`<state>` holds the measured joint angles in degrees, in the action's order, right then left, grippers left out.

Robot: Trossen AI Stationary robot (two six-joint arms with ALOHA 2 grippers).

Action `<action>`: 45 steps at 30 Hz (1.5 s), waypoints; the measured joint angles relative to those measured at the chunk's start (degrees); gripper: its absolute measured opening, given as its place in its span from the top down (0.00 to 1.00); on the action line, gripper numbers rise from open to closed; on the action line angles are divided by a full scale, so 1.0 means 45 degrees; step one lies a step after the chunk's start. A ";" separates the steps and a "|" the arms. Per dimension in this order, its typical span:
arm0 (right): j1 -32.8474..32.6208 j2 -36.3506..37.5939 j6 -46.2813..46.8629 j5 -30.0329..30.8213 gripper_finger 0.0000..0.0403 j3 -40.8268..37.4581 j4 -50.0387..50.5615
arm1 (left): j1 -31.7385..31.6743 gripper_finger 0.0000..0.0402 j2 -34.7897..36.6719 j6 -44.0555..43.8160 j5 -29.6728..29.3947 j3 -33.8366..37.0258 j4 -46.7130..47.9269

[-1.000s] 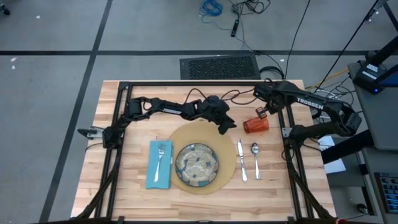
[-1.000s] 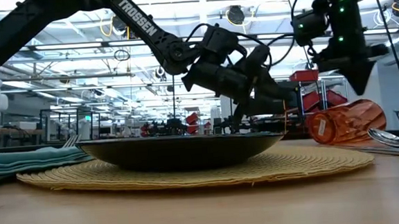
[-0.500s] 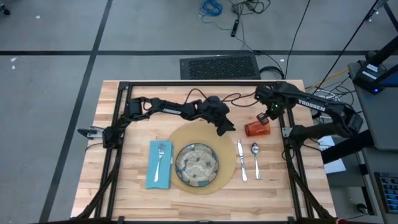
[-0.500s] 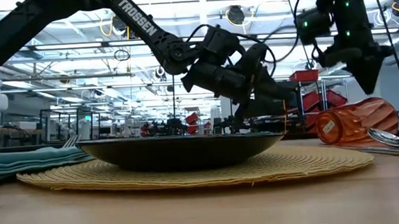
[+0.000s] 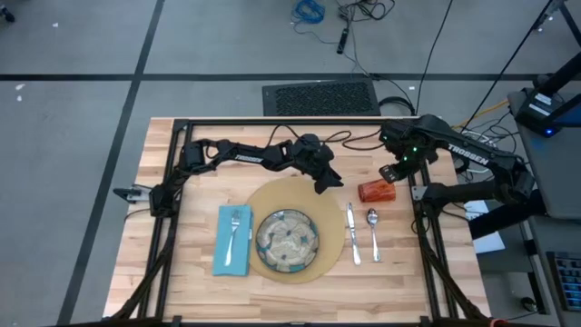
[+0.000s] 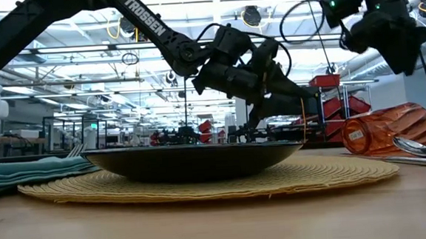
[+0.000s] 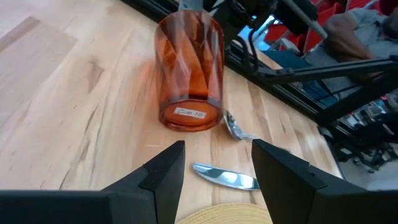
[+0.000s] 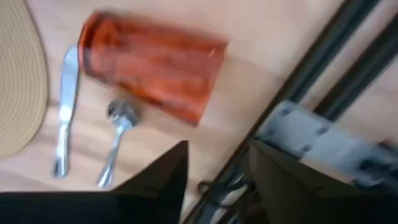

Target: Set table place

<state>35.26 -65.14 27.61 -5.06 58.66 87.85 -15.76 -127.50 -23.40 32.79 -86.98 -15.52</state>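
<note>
The orange cup [image 5: 375,191] is lying on its side on the desk [image 5: 200,282], near the spoon [image 5: 372,232]; the right tool [image 5: 392,173] is seen open above it, holding nothing; the left tool [image 5: 329,184] is open too; the cup looks light, hard and smooth, so it may roll; it is best gripped across its sides.

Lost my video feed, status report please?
Right gripper open, clear above the orange plastic cup. Cup on its side on the wooden table, by the silver spoon. Left gripper open, over the tan mat's edge.

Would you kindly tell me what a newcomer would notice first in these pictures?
The orange cup lies on its side on the table, just beyond the knife and spoon. The right end effector hovers open beside it. Otherwise, the plate sits neatly on its round mat.
</note>
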 joint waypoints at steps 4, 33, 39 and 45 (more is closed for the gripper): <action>-0.0001 0.0161 0.0127 -0.0935 0.47 -0.1147 -0.0552 | 0.0005 0.57 0.0000 0.0101 0.0340 0.0000 0.0014; 0.0730 0.0941 -0.0117 -0.3064 0.41 -0.3692 -0.4770 | 0.0685 0.57 -0.0005 0.0730 0.0280 0.0010 0.1478; 0.0735 0.1435 0.0129 -0.4400 0.41 -0.3689 -0.6461 | 0.0784 0.57 -0.0005 0.0957 -0.0018 0.0010 0.1429; 0.0862 0.1183 0.0145 -0.4193 0.42 -0.3683 -0.6960 | 0.0784 0.57 -0.0005 0.0957 -0.0071 0.0010 0.1451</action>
<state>39.14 -59.82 28.26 -23.92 42.09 56.53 -12.23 -127.52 -19.09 32.47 -86.94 -8.99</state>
